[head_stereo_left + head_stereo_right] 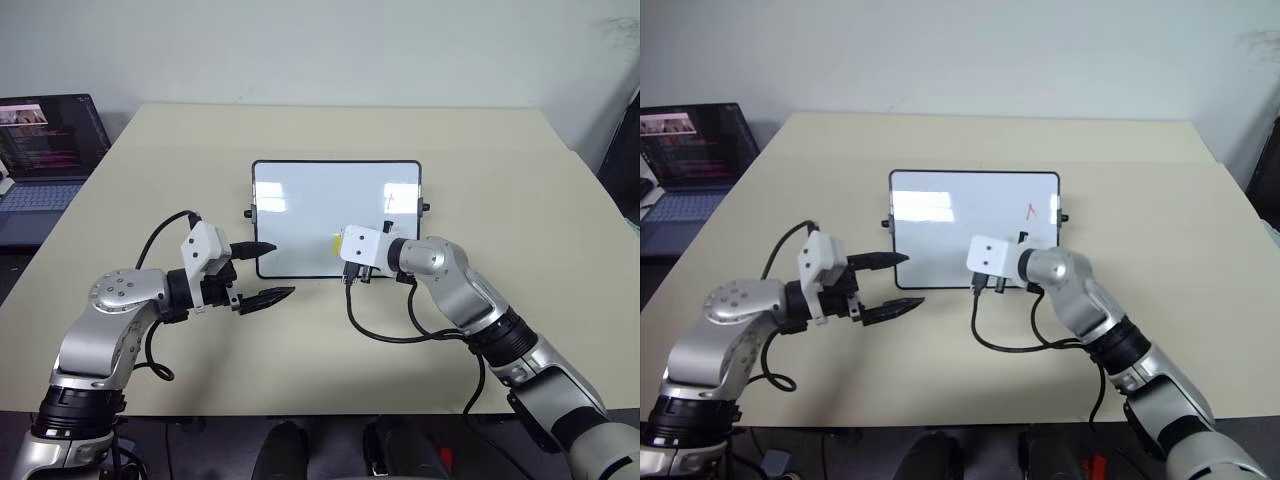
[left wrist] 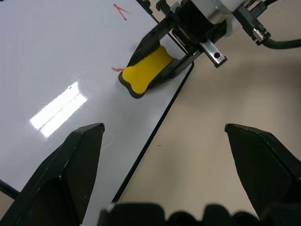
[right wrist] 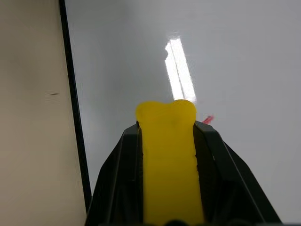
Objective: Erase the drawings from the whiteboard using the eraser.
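The whiteboard (image 1: 310,200) stands propped up on the table, its black frame running along the near edge (image 2: 155,127). My right gripper (image 3: 167,136) is shut on the yellow eraser (image 2: 143,73), whose tip rests on the board near its front edge. A small red drawing (image 3: 208,119) shows just beside the eraser's tip. Another red drawing (image 1: 1032,210) sits near the board's right edge. My left gripper (image 1: 281,268) hovers open over the table by the board's near left corner, with nothing between its fingers.
An open laptop (image 1: 45,150) stands at the table's far left edge. Black cables loop from both wrists onto the tan table (image 1: 500,200). The table is bare to the right of the board and behind it.
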